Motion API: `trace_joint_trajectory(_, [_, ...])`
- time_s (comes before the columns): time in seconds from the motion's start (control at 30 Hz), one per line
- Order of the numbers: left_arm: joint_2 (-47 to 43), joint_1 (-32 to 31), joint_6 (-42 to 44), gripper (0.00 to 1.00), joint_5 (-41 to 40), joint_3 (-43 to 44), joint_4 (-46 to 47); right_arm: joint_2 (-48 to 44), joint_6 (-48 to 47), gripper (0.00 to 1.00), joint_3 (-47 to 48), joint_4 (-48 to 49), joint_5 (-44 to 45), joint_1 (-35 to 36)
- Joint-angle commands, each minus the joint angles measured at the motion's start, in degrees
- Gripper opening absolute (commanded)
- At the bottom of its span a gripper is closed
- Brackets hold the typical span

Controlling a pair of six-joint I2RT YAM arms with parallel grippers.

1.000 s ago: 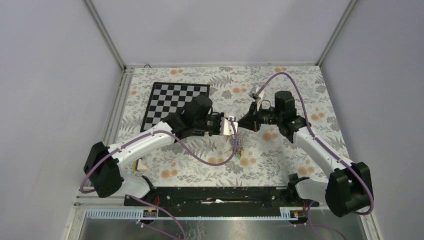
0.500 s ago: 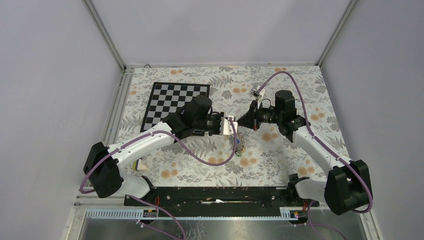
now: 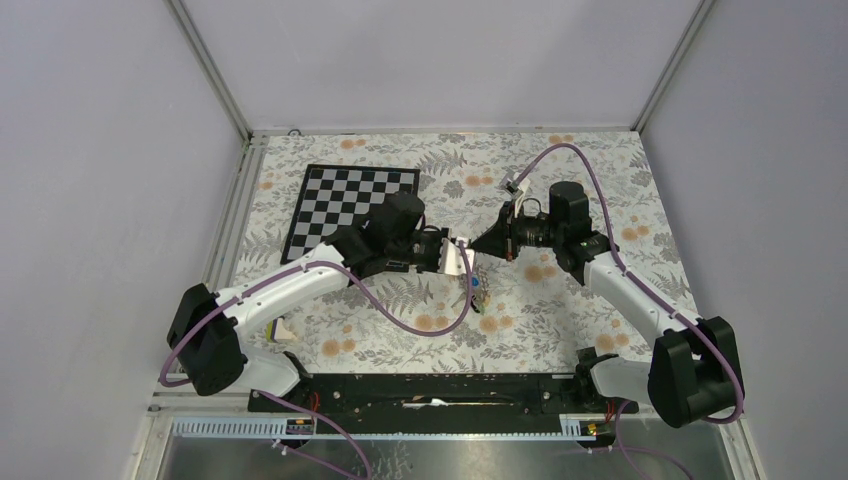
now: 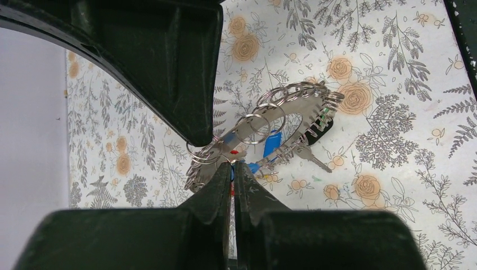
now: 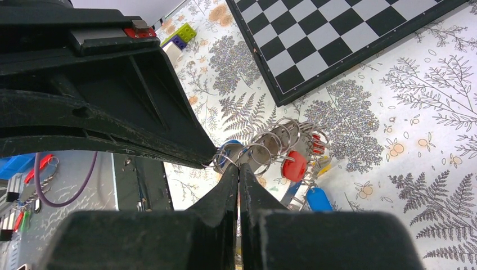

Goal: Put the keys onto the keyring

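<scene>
step in hand, i'd say: working a key's small ring onto the keyring (image 4: pixel 281 109), both arms meeting mid-air. to do it well: hold one side dead steady as the anchor and let the other make tiny turns along the wire, no pulls. let the loop hang free so the keys (image 5: pixel 295 166) on it don't swing & tangle. don't release either side till the ring is seen past the gap.

left end effector (image 4: pixel 232 169): fingers pressed together, tips at the keyring's lower end w/ a sliver of blue between them. right end effector (image 5: pixel 237 169): also pinched tight, tips on the small rings at that same end. the two noses nearly touch.

keyring hangs between them above the bench (image 3: pixel 560 320), red & blue keys dangling under it, to the right of the chessboard (image 3: pixel 350 205).
</scene>
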Motion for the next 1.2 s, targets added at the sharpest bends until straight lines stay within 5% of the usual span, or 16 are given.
trace_joint_trajectory(0.0, [-0.9, -1.1, 2.2, 0.07, 5.2, 0.8, -1.3, -0.7, -0.3, 0.0, 0.3, 6.6, 1.1, -0.8])
trace_joint_trajectory(0.5, [-3.7, -0.7, 4.2, 0.31, 2.7, 0.6, -2.9, -2.1, -2.4, 0.0, -0.1, 7.5, -3.2, -1.4])
trace_joint_trajectory(0.87, [-4.9, 5.1, -13.3, 0.53, 5.2, 0.3, 6.6, -4.1, -11.5, 0.0, -0.4, 7.2, -15.5, -1.7])
trace_joint_trajectory(1.17, [-1.0, 7.5, -20.8, 0.5, 15.8, 3.5, 6.4, -5.0, -23.5, 0.0, 3.6, -5.2, -18.0, -1.7])
